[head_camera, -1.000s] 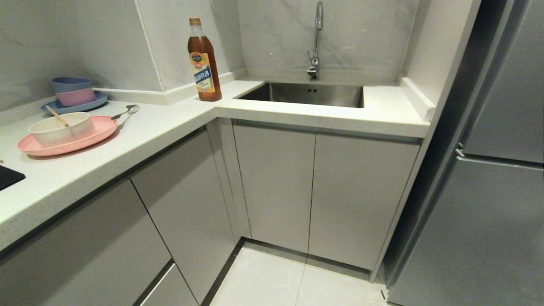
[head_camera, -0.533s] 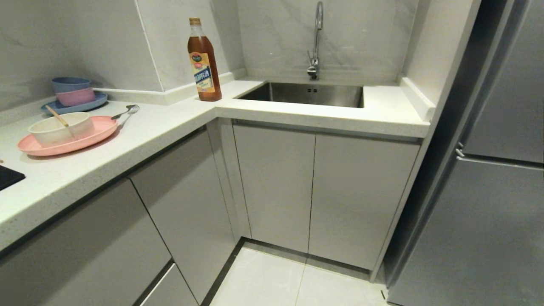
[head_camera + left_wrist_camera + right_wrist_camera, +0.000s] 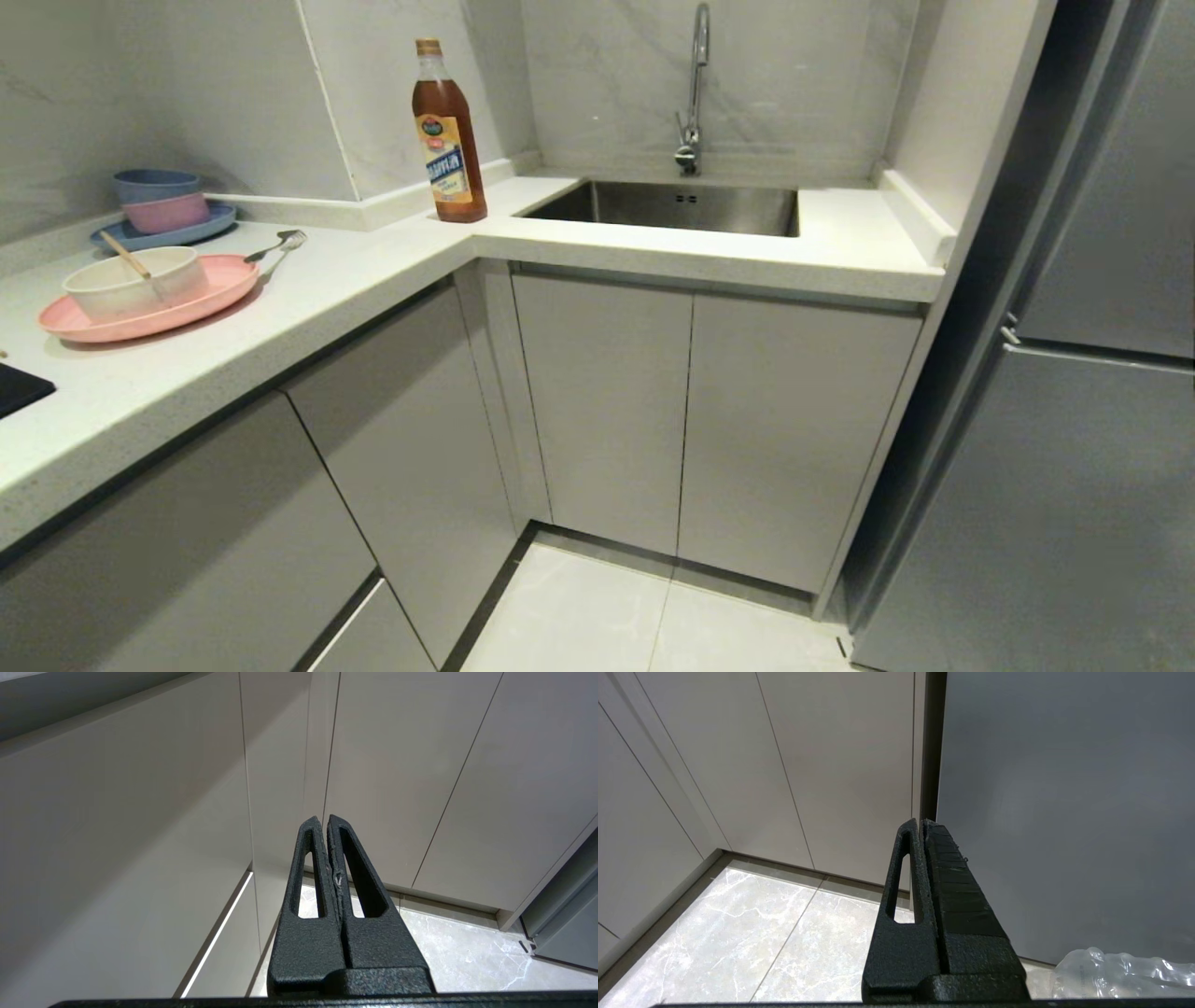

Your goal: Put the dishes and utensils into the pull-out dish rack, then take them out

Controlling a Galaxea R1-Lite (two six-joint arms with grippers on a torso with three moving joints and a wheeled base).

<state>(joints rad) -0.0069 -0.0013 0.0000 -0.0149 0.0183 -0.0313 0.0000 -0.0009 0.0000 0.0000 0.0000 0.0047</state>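
- The left gripper (image 3: 325, 820) is showing only in its own wrist view: two black, rough-textured fingers (image 3: 306, 872), each a long triangle with a slot cut through it, are pressing flat together with nothing between them
- It is pointing low toward smooth matte grey cabinet doors (image 3: 402, 765), with pale marbled floor tile (image 3: 467, 952) lying beneath
- The right gripper (image 3: 921, 822) is likewise showing only in its wrist view, its two black fingers lying closed against each other and empty; one finger is slotted, the other is showing a ribbed face
- That view is taking in the grey side of a tall fridge (image 3: 1064, 812), a dark gap beside it, and crinkled clear plastic (image 3: 1120, 970) at the edge
- The head view is showing neither arm; it alone is showing the speckled white countertop (image 3: 373, 280)
- On the countertop's left stretch the pink plate (image 3: 215, 285), round and flat, is carrying the cream bowl (image 3: 135, 285)
- The wooden chopsticks (image 3: 126, 255) are leaning in the bowl, and the metal spoon (image 3: 278, 245) is resting on the plate's rim, bowl end out over the counter
- Behind sit a blue plate with stacked bowls (image 3: 163, 210), an amber bottle (image 3: 449, 140), a steel sink (image 3: 672, 207) and a chrome tap (image 3: 693, 93)
- Every cabinet front is sitting closed, so the pull-out dish rack cannot be told apart
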